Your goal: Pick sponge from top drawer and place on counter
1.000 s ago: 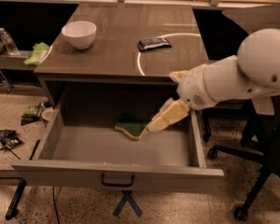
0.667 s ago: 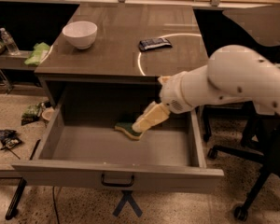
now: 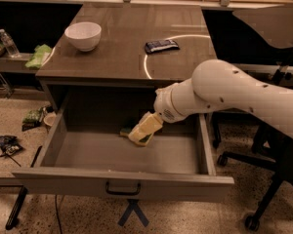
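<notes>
The top drawer [image 3: 122, 182] stands pulled open below the counter [image 3: 127, 57]. The sponge [image 3: 125, 130] lies on the drawer floor near the back middle; only a small green and yellow edge of it shows. My gripper [image 3: 144, 129], cream-coloured at the end of the white arm, reaches down into the drawer from the right. It sits right over the sponge and covers most of it.
A white bowl [image 3: 83, 34] and a dark blue snack packet [image 3: 161, 46] lie on the counter. A light green cloth [image 3: 39, 56] and a bottle [image 3: 9, 43] are on a shelf at the left. An office chair [image 3: 278, 145] stands at the right, with litter [image 3: 7, 144] on the floor at the left.
My arm has swung left and the gripper has moved left and down onto the sponge, which showed more fully before. The sponge looks unmoved.
</notes>
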`<move>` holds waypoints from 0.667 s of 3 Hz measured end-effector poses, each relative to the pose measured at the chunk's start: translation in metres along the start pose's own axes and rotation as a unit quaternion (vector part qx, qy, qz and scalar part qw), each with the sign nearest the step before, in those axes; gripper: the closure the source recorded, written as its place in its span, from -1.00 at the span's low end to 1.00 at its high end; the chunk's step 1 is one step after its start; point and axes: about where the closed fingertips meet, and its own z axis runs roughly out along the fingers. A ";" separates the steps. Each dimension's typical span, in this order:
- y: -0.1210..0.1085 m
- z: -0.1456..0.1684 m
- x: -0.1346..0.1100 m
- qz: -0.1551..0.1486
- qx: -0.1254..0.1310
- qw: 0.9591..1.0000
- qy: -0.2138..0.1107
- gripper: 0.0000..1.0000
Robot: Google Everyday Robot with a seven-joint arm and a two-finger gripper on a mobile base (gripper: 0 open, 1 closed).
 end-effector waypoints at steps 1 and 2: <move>-0.002 0.027 0.014 0.021 0.000 0.999 -0.024 -1.00; -0.006 0.070 0.038 0.053 -0.001 0.997 -0.061 -1.00</move>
